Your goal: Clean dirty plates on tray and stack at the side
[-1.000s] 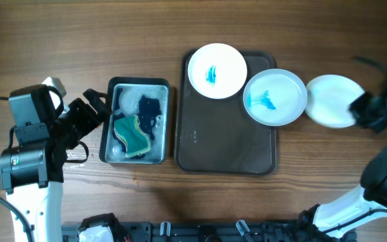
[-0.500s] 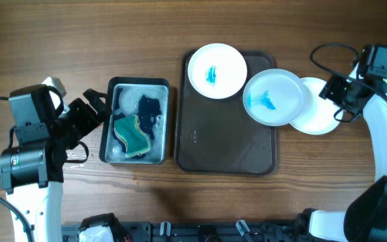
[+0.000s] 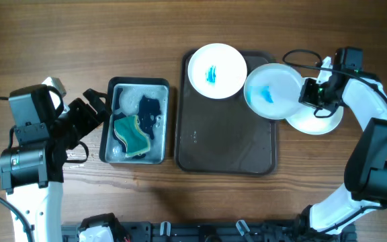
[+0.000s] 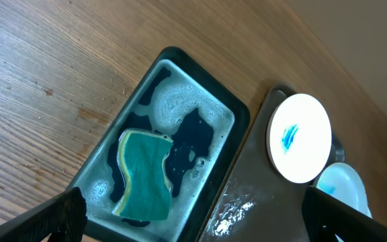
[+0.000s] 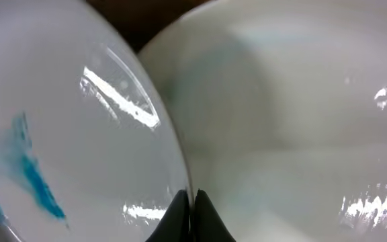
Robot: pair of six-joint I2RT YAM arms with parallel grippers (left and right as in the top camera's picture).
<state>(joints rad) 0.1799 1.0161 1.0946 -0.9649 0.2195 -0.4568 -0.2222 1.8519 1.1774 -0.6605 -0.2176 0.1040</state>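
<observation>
The dark brown tray [image 3: 224, 148] holds a white plate [image 3: 217, 70] with a blue smear at its far left corner. A second blue-smeared plate [image 3: 271, 91] overhangs the tray's right edge and overlaps a clean white plate [image 3: 321, 119] lying on the table beside it. My right gripper [image 3: 309, 93] is shut on that second plate's right rim. The wrist view shows the black fingertips [image 5: 180, 212] pinching the rim between the smeared plate [image 5: 66, 134] and the clean plate [image 5: 294, 134]. My left gripper [image 4: 197, 218] hangs open by the tub's left edge, holding nothing.
A black tub [image 3: 137, 84] of soapy water stands left of the tray, with a green-yellow sponge [image 3: 133, 134] and dark foam-free patches in it. The right arm's cable loops over the table behind the plates. Bare wooden table lies all round.
The right arm swung in from the table's right edge to the smeared plate and its jaws closed on the rim. The clean plate shifted a little left. The left arm stayed still.
</observation>
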